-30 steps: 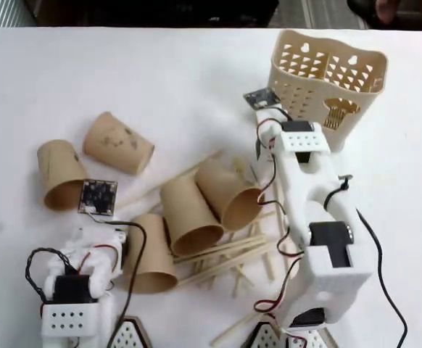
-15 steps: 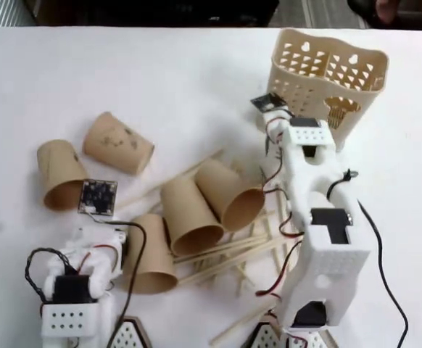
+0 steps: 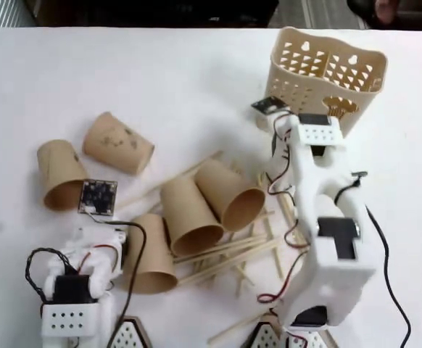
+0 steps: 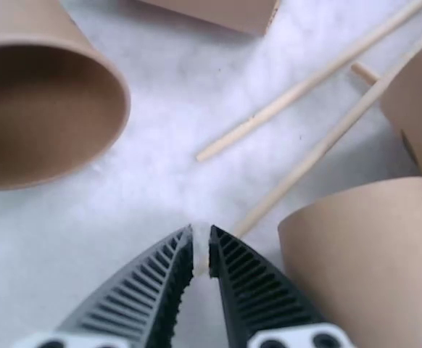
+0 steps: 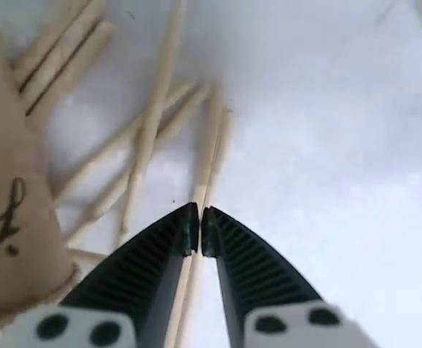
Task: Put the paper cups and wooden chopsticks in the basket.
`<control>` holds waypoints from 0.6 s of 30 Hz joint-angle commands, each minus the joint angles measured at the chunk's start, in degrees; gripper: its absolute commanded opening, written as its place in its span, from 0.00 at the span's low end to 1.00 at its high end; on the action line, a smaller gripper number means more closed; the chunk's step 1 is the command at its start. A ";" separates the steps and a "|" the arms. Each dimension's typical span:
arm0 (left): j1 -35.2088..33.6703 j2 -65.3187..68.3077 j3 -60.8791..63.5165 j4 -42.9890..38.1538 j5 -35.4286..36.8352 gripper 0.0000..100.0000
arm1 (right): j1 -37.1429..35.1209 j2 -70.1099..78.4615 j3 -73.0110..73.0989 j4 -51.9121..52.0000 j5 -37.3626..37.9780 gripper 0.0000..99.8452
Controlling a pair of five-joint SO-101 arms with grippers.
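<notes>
Beside the cream perforated plastic basket (image 3: 303, 93), the right gripper (image 5: 199, 217) pinches a pair of pale wooden chopsticks (image 5: 212, 152).
I'd lift them level, clear the rim, then release inside. The left gripper (image 4: 201, 239) sits closed and empty among tan paper cups (image 3: 188, 215) lying on the white table (image 3: 160, 72).

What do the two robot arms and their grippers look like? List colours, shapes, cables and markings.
The left arm and right arm are blocky white shells with black motors, dotted hole panels, and loose red and black cables. Each wrist carries a small dark camera board. The left gripper and right gripper have black, ribbed, tapering fingers on white mounts.
</notes>
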 commanded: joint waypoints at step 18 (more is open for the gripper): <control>0.31 -0.31 -0.44 -0.09 0.09 0.06 | -0.92 -22.20 13.80 2.07 3.87 0.12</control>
